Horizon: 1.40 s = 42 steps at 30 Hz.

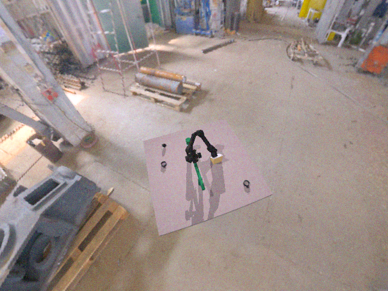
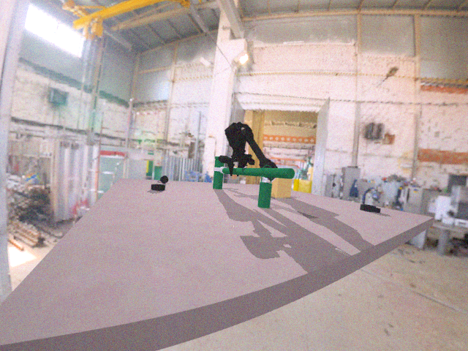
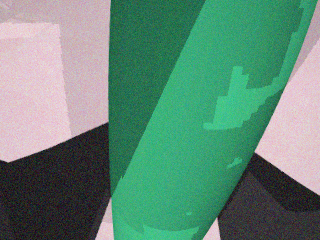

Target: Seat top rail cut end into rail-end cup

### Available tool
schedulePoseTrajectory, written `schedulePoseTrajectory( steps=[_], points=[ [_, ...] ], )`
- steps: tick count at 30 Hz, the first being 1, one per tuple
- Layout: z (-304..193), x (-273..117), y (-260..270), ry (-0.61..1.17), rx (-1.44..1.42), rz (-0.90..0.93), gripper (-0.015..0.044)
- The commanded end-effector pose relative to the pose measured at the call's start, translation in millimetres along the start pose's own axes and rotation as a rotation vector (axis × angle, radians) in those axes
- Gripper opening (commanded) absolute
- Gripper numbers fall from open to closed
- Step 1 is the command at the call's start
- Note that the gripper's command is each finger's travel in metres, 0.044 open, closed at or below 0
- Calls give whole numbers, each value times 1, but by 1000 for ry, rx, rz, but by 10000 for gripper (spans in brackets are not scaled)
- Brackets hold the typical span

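Note:
The green rail [image 1: 197,173] [image 2: 279,172] [image 3: 200,110] runs roughly level from the big post to beyond the short green post [image 2: 264,195]. The pale loop cap [image 2: 266,179] shows on that short post, under the rail. The big post [image 1: 188,139] [image 2: 217,181] stands at the back. Its pale band and cup [image 2: 219,169] sit below the post's top, and the rail's far end meets or nearly meets them. How deep the end sits cannot be told. My gripper [image 1: 195,160] [image 2: 231,172] [image 3: 171,136] is shut on the rail near that far end, one finger on each side.
A tan block [image 1: 216,159] [image 2: 281,188] stands under the arm's base, right of the rail. Black ring-shaped parts lie at the mat's left [image 1: 163,163] and right [image 1: 246,183], with a small black piece [image 1: 163,145] at the back left. The pinkish mat [image 1: 175,213] [image 2: 151,264] ends in a raised edge.

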<state>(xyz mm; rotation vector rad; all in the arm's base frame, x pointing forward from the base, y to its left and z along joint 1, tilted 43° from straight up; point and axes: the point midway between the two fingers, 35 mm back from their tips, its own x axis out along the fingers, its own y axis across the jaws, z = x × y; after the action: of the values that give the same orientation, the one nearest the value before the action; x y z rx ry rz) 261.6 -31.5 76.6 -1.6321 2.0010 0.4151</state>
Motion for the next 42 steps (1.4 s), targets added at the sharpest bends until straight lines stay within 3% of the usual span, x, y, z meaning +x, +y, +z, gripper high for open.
schedulePoseTrajectory(
  steps=[1, 42],
  points=[
    [-1, 0, 0, 2, 1, 0, 0],
    [-6, -2, 0, 14, 0, 0, 0]
  ],
)
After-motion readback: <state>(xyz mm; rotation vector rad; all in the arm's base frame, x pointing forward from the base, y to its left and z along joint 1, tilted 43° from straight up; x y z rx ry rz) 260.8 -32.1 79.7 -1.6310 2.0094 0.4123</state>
